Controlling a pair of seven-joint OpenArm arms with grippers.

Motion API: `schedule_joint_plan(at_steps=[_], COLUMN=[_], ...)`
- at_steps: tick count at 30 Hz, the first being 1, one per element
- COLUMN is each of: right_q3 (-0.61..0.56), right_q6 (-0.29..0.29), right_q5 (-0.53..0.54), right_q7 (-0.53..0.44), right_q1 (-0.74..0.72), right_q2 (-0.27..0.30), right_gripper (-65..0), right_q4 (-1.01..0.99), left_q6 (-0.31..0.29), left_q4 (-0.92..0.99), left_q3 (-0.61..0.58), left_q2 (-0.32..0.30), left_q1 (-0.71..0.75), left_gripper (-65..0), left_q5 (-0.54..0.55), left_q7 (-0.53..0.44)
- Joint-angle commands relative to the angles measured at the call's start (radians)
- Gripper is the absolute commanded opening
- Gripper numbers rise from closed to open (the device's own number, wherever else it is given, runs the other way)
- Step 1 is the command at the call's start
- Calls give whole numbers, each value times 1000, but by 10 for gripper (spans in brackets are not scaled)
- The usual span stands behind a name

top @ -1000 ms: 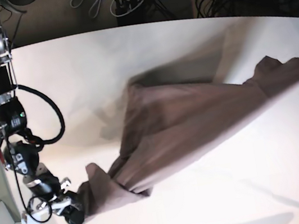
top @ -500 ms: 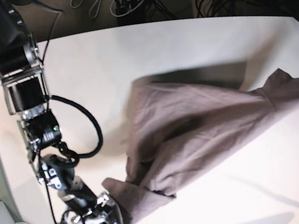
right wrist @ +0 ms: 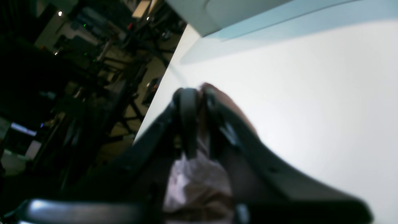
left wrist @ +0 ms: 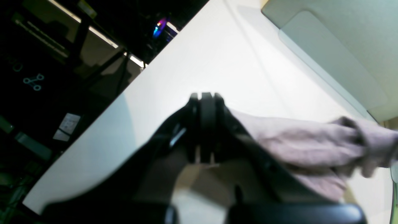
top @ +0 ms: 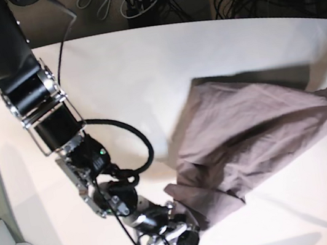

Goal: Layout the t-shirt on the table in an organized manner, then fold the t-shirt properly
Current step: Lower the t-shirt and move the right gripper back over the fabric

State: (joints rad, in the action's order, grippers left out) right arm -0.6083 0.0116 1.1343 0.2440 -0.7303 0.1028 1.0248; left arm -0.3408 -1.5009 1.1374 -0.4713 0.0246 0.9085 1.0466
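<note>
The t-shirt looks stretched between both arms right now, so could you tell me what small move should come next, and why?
Probably lower both held ends onto the table and let go. The t-shirt spans it in loose folds, one end between the right gripper fingers, which stand slightly apart with cloth between them. The left gripper looks shut on the other end at the far edge.

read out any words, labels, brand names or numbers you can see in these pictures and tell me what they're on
No text can be read anywhere.
The t-shirt shows no print or label.
The table is plain.
Pale tags in the dark background of the left wrist view are too blurred to read.
</note>
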Motion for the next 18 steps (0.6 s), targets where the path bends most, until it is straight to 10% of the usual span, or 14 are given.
schedule_joint_plan(at_steps=[1, 6, 18], right_q3=[-2, -40, -35], right_q6=[-5, -5, -5], right_q5=[54, 54, 54], right_q7=[-21, -21, 28], right_q1=[-35, -19, 251], right_q2=[4, 7, 59], right_gripper=[-503, -369, -359], right_q4=[16, 18, 159], left_q6=[-8, -10, -11], left_q4=[-13, -5, 171], left_q3=[3, 3, 8], left_q2=[-34, -34, -57], left_q1=[-10, -8, -8], left_gripper=[-647, -647, -647], left_q5=[19, 17, 17], left_q7=[-24, -29, -30])
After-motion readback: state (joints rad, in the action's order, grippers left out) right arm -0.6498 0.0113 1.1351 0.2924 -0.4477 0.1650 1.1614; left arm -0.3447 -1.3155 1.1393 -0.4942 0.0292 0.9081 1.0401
